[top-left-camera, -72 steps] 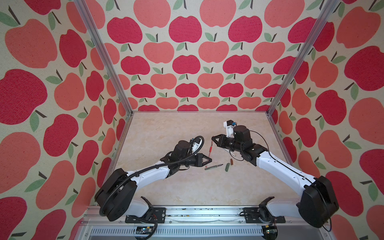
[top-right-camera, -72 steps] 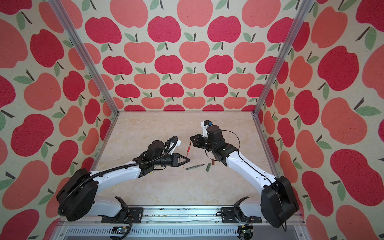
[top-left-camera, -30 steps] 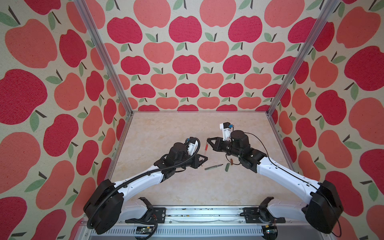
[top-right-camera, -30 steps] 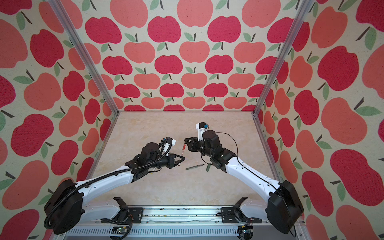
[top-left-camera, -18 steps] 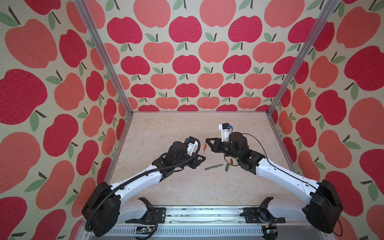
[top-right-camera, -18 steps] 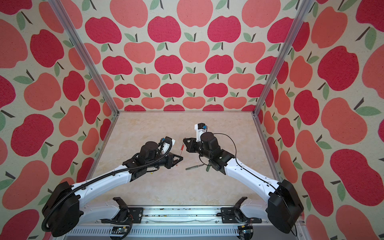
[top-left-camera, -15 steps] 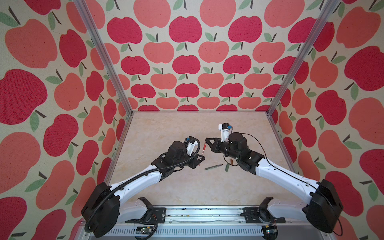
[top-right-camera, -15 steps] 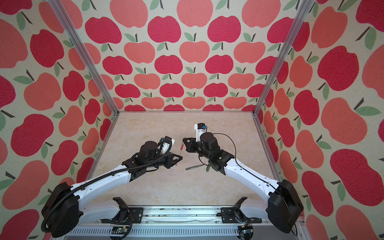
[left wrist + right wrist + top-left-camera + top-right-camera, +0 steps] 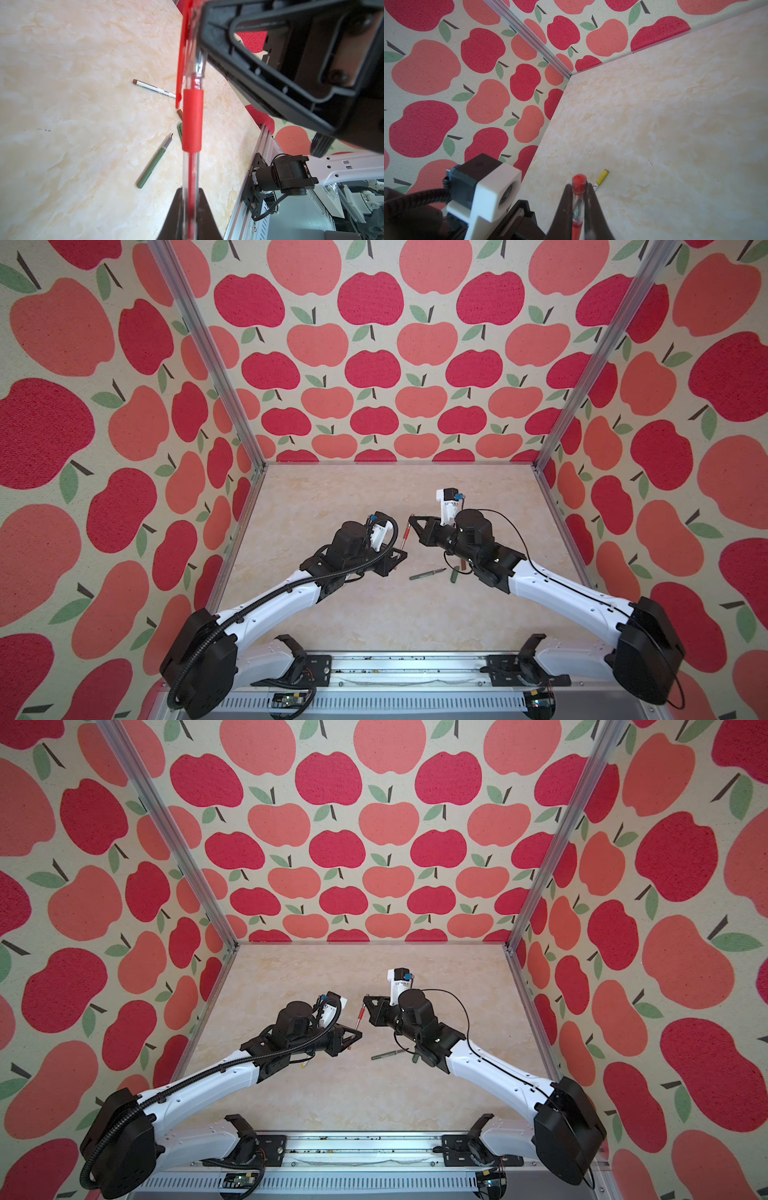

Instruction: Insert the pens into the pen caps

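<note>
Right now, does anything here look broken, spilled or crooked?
Nothing stands out. The red pen sits straight in its cap, held at both ends. The green pen and white pen lie flat on the table, with no spill.

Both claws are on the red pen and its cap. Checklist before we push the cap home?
1. Left claw shut on the red pen: ok.
2. Right claw shut on the red cap: ok.
3. Pen and cap in line: ok, one straight line in both top views.
4. Pen tip inside the cap: ok, it shows through the clear cap in the left wrist view.
5. Cap fully seated: cannot tell; some clear barrel shows between cap rim and red grip.
6. Held pen free of other items: ok; green pen and green cap lie apart on the table.
</note>
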You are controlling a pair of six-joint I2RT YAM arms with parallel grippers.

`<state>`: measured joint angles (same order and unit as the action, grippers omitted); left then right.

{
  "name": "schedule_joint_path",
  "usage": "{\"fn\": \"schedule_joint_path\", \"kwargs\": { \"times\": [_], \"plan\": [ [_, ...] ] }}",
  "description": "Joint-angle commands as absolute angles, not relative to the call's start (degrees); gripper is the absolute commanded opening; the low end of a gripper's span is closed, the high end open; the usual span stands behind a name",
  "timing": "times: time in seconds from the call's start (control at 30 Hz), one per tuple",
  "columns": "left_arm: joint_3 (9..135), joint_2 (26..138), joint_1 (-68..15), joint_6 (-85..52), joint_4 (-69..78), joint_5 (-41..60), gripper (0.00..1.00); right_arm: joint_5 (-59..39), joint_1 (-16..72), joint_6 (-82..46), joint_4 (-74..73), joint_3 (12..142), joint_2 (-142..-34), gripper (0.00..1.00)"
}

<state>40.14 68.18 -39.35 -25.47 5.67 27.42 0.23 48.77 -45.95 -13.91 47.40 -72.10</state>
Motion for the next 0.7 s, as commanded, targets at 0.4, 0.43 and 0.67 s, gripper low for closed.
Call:
{"fn": "schedule_joint_path", "kwargs": {
  "times": [0.4, 0.43, 0.67],
  "plan": [
    [37.18, 67.49, -36.3, -25.02, 22.5, 28.03, 0.0, -1.75, 51.25, -41.6, 1.59, 49.24, -69.67, 0.11],
    [36.5, 67.52, -36.38, -25.2, 23.23, 28.41, 0.0, -1.67, 51.12, -41.33, 1.96, 49.52, -69.4, 0.11],
    [33.86, 69.12, -36.99, -25.31, 25.9, 29.97, 0.0, -1.06, 50.03, -40.15, 2.7, 49.97, -66.83, 0.19]
  ]
}}
